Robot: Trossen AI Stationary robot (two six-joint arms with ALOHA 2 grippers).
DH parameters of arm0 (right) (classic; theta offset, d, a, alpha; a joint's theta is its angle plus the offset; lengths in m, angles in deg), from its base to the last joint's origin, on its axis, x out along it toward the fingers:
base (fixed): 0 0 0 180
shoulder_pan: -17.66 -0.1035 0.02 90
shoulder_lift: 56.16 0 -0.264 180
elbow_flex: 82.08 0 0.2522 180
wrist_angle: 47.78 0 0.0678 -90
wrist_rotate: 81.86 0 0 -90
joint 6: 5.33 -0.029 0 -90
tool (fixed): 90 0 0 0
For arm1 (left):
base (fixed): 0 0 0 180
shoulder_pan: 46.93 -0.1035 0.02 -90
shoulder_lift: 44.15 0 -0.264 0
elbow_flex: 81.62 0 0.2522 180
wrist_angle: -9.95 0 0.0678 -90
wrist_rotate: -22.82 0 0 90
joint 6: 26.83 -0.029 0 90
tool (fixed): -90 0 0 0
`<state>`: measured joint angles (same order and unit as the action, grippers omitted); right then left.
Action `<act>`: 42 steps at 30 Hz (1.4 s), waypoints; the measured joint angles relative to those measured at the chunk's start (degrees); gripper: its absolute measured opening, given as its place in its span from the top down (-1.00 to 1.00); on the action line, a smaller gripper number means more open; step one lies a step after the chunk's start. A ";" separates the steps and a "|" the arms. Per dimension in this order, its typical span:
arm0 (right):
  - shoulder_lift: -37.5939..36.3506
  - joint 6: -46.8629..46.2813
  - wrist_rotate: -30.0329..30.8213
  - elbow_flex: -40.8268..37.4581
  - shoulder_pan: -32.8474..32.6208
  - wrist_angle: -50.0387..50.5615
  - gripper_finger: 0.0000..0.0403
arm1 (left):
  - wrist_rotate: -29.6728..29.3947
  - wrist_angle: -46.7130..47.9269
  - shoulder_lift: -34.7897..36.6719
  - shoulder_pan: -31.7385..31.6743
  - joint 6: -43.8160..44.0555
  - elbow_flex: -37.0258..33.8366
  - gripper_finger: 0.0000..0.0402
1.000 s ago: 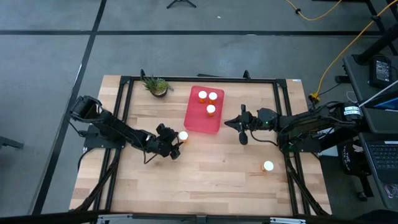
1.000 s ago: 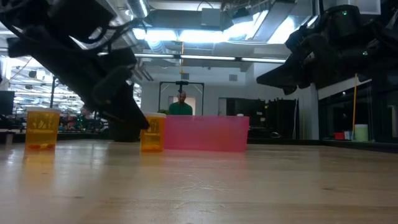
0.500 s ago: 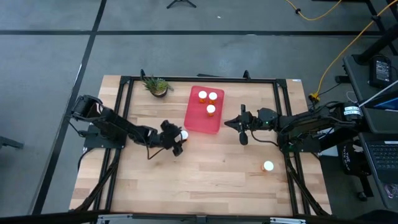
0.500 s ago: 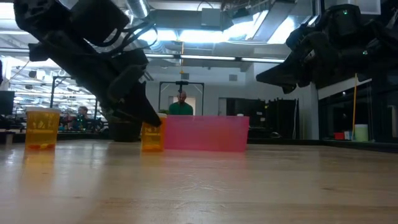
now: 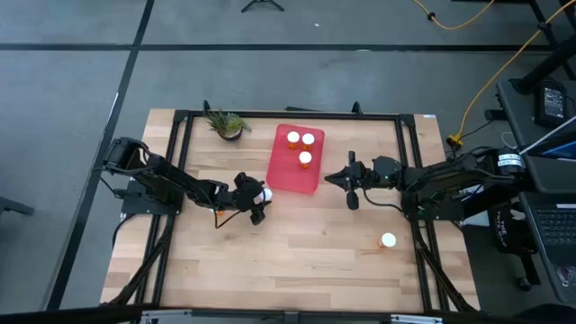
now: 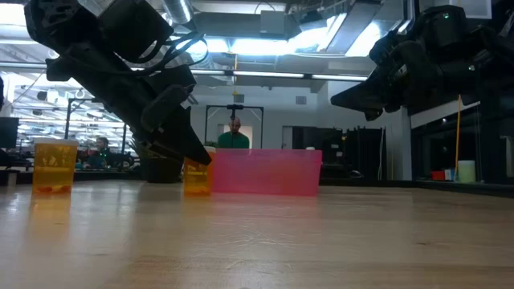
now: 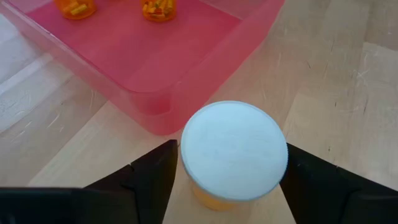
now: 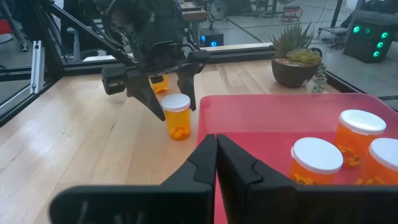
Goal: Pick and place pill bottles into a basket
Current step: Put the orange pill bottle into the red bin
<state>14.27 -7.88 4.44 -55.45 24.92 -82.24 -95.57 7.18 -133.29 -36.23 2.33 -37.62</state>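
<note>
One pill bottle [image 7: 233, 155] stands between the left gripper's [image 5: 255, 200] wide-open fingers, just beside the basket [image 5: 279, 166]. A crooked squeeze could tip it. The right gripper [image 5: 349, 184] waits, clenched.

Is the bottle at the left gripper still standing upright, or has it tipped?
Upright. The pill bottle stands on its base on the table beside the basket, white cap on top, between the left gripper's open fingers.

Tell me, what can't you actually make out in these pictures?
- Left gripper: whether its fingers touch the pill bottle between them; left wrist view, the cap hides the contact.
- Bottles inside the red basket: low view, its wall hides them.
- Bottle labels: high view, too small.
</note>
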 joint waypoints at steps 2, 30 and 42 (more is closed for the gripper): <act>0.00 0.00 0.00 0.00 0.01 0.01 0.92 | 0.02 0.00 0.00 0.20 0.00 0.00 -0.22; 0.00 -0.15 0.02 0.00 0.01 0.08 0.92 | 11.52 -3.06 6.61 0.52 -11.08 0.00 -0.01; -0.02 -0.17 0.02 0.00 0.01 0.07 0.92 | 13.51 0.62 19.56 -3.56 -16.98 0.02 -0.01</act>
<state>14.25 -8.06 4.46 -55.45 24.93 -82.17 -82.06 7.80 -113.73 -39.79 -14.64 -37.60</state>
